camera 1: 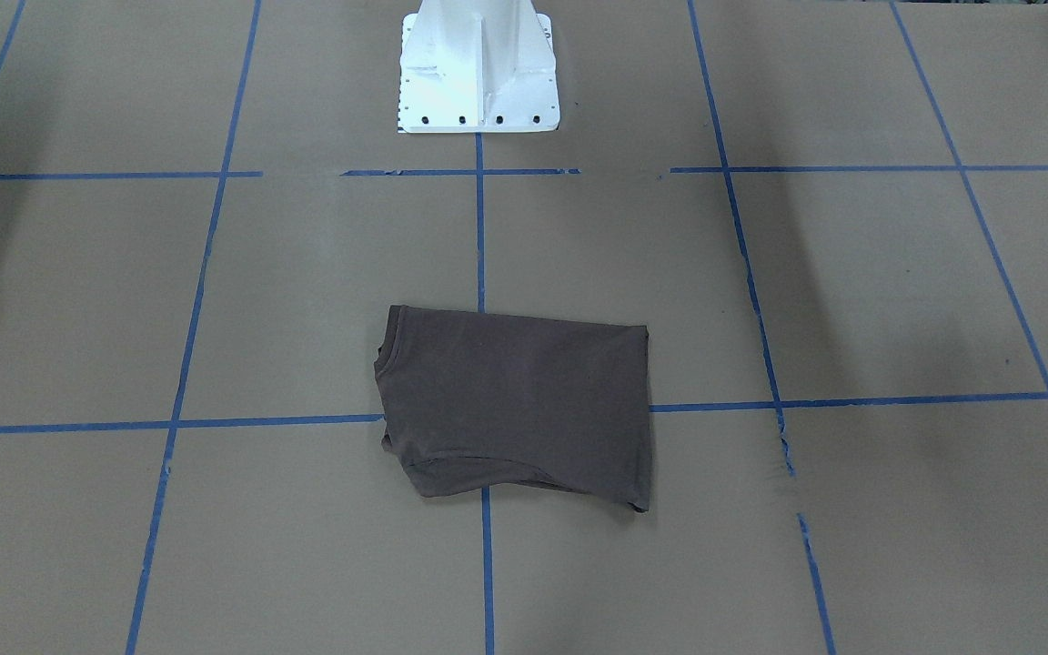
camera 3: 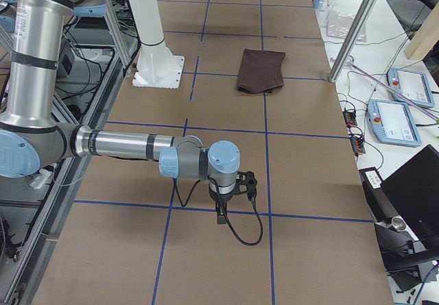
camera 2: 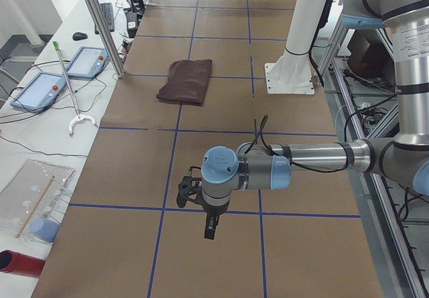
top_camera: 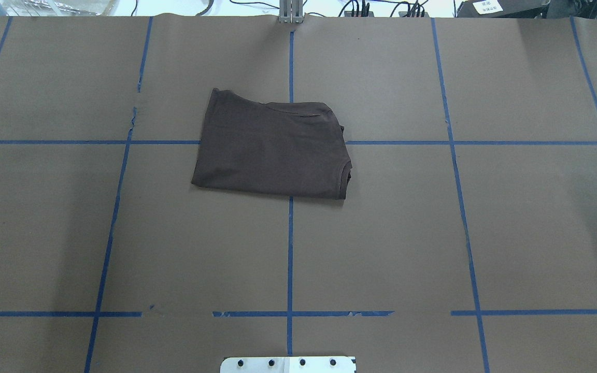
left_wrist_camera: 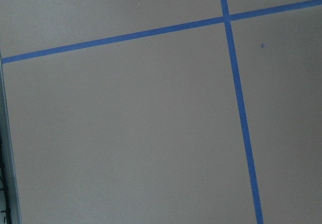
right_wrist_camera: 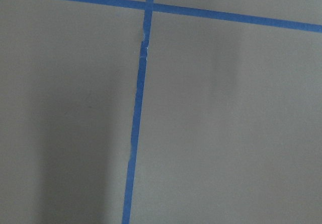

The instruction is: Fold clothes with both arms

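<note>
One dark brown T-shirt (top_camera: 272,150) lies as a compact folded rectangle on the table (top_camera: 433,233), at 12 o'clock from the white pedestal (top_camera: 288,364) in the overhead view, with its collar (top_camera: 347,173) at its 4 o'clock corner. Left gripper (camera 2: 209,226) and right gripper (camera 3: 221,212) hang well apart from it — finger state I cannot tell. Folding looks nearly done. Any last fold wants both grippers pinching one edge's corners and travelling level together.

a robotics lab: tape-gridded, paper-covered table (top_camera: 381,233), teach pendants (camera 3: 410,86) on a side bench (camera 2: 40,134), aluminium frame posts (camera 2: 100,23).
</note>
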